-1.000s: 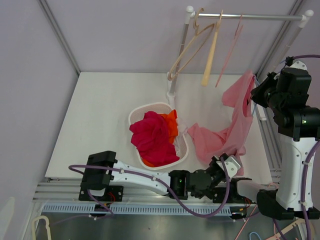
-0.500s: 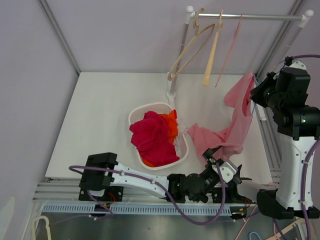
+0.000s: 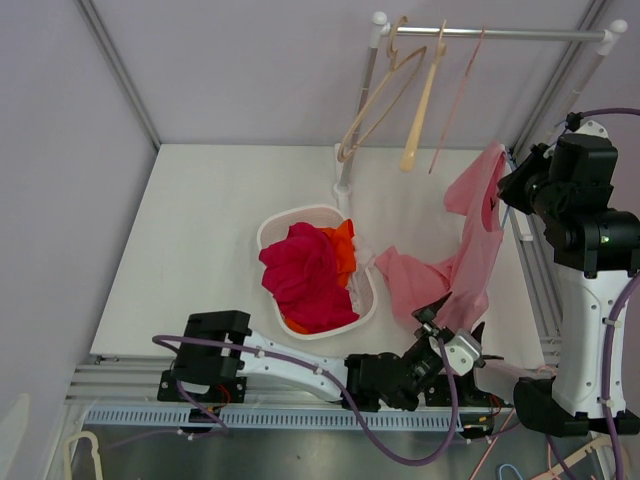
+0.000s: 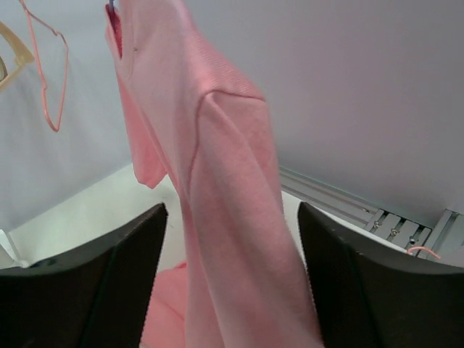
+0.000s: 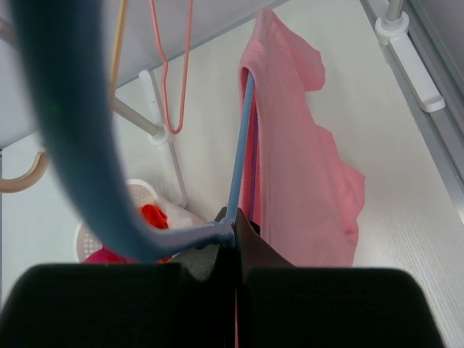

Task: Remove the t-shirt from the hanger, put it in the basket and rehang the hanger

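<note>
Unfinished: the pink t-shirt [image 3: 470, 265] hangs draped on the blue hanger [image 5: 243, 138], so pulling it free is left to do. The right gripper [image 5: 235, 243] is clenched on the hanger's wire, with the shirt just beyond its jaws. The left gripper [image 4: 230, 232] is spread wide; the fabric passes between its jaws, unpinched.

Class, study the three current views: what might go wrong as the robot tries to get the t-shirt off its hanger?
1. The left pincer stands open around the pink t-shirt; closing there may catch only a loose fold, which could slip out under a pull.
2. The right pincer pinches the thin blue hanger at one spot; a hard downward tug could twist it loose or snag the neckline.
</note>
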Tool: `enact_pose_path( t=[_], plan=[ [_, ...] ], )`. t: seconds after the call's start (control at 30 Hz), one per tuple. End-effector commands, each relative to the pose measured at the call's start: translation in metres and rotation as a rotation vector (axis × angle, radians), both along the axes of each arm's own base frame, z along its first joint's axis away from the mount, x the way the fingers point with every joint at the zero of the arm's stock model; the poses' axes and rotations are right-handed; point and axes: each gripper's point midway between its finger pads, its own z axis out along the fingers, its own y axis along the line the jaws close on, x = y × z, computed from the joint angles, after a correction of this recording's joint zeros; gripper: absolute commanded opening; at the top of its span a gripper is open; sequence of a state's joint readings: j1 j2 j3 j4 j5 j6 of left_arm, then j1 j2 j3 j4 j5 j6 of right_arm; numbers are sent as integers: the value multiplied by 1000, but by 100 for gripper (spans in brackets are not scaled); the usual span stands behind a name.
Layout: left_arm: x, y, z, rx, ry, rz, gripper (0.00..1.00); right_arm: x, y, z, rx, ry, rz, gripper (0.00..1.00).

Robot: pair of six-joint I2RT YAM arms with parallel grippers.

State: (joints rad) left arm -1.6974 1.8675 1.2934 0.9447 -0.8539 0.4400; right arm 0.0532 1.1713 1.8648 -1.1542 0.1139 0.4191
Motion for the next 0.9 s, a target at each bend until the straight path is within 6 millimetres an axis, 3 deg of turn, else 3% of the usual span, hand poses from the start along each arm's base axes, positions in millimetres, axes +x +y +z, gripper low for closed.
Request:
enact_pose_path(
  t=[0.0,0.07,0.13,0.23,0.27,0.3,0.33,0.47,0.5,0.57,0.6,0.73,0.87],
  plan=[
    [3,-5,25,-75,-5,5,75,3,8,21,28,-74,26,0],
    [3,-10,26,-74,-11,-13,44,2,9,22,28,-73,29,0],
    [5,-10,30,-79,-10,-12,1,2,8,22,28,-71,26,0],
    [-1,-6,35,-90,-31,-68,1,5,9,19,25,-57,28,0],
    [-10,-9,39,-96,-51,-133,1,6,9,14,22,-36,32,0],
    [-19,-7,23,-56,-60,-184,1,8,9,13,17,-26,36,0],
    [-28,0,38,-86,-65,-238,1,16,10,6,12,9,41,0],
    [-75,19,44,-74,-131,-443,1,39,25,-18,26,149,155,0],
    [-80,29,38,-66,-167,-446,0,43,29,-14,50,152,188,0],
    [-93,45,44,-83,-208,-460,1,56,47,-28,137,211,308,0],
    [-95,49,52,-88,-244,-442,1,61,42,-33,165,226,306,0],
    [-111,56,61,-82,-313,-440,1,74,46,-42,234,255,322,0],
    [-120,56,61,-81,-337,-452,0,72,63,-46,322,268,386,0]
  ],
)
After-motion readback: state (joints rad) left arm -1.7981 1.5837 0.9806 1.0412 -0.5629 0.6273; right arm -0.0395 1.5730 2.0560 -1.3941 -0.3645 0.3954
